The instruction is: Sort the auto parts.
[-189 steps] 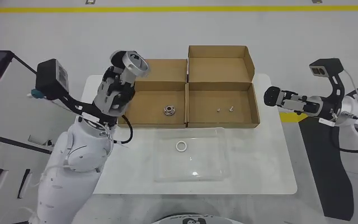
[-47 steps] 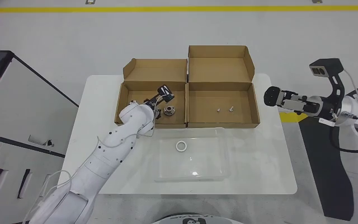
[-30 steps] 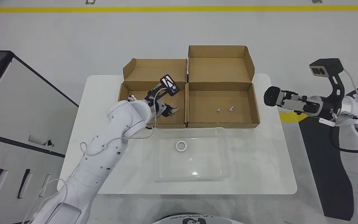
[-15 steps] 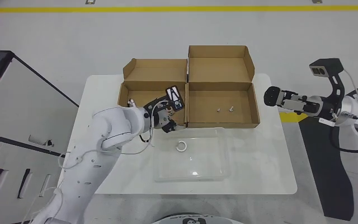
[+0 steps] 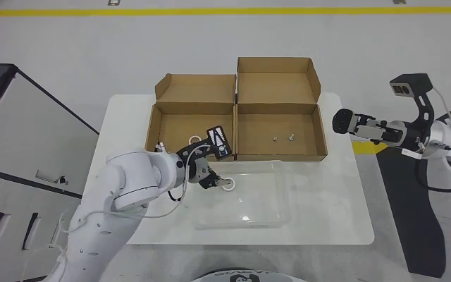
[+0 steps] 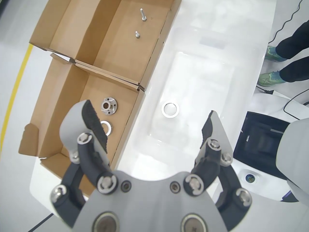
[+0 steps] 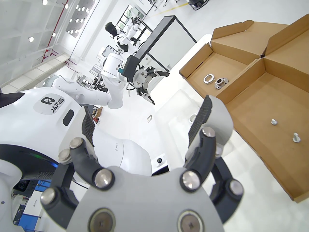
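You are seeing the left arm [image 5: 134,183] bending forward and inward. Its left tool [image 6: 150,117] is pointing downward, with both fingers spreading wide apart and gripping nothing. The right arm [image 5: 384,130] is hanging out at the far right side, and its right tool [image 7: 147,112] is likewise standing open and empty.

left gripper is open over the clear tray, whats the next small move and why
Probably lower the left gripper onto the ring in the clear tray, centring it, then close. Its jaws stand open above that ring, the one part not in a box. A similar ring lies beside the flange in the cardboard box, so it likely belongs there.
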{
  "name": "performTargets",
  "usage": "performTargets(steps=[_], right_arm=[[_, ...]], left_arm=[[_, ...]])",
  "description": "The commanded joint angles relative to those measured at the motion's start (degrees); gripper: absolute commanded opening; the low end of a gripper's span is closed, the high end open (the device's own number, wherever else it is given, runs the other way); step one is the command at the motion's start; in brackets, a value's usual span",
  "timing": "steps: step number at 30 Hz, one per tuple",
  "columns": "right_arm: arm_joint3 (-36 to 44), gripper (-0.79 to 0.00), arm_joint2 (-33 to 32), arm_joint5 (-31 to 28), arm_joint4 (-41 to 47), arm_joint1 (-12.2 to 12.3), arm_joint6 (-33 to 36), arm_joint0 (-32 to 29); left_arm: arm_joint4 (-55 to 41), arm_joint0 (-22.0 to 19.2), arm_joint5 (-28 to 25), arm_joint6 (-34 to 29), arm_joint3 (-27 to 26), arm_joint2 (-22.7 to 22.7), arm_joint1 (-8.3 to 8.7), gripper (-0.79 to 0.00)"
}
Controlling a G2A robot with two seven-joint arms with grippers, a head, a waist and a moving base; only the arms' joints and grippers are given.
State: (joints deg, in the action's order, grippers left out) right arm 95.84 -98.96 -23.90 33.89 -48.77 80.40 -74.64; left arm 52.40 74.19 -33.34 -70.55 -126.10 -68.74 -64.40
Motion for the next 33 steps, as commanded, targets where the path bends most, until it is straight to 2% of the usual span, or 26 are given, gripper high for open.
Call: performTargets(steps=[1, 15, 24, 33], right_arm=[[0.00, 0.000, 0.00, 0.00, -0.01, 0.00, 0.00, 0.00], [0.00, 0.000, 0.00, 0.00, -0.01, 0.00, 0.00, 0.00], [0.00, 0.000, 0.00, 0.00, -0.01, 0.00, 0.00, 0.00], [0.00, 0.000, 0.00, 0.00, -0.01, 0.00, 0.00, 0.00]], left_arm=[[0.01, -0.01, -0.04, 0.04, 0.03, 0.01, -0.01, 0.000], [0.85, 0.56, 0.70, 1.43, -0.01, 0.45, 0.00, 0.000], [7.49, 4.10, 3.78, 2.20, -3.40, 8.77, 0.05, 0.000], [14.79, 2.34, 9.14, -1.92, -2.63, 16.58, -0.54, 0.000]])
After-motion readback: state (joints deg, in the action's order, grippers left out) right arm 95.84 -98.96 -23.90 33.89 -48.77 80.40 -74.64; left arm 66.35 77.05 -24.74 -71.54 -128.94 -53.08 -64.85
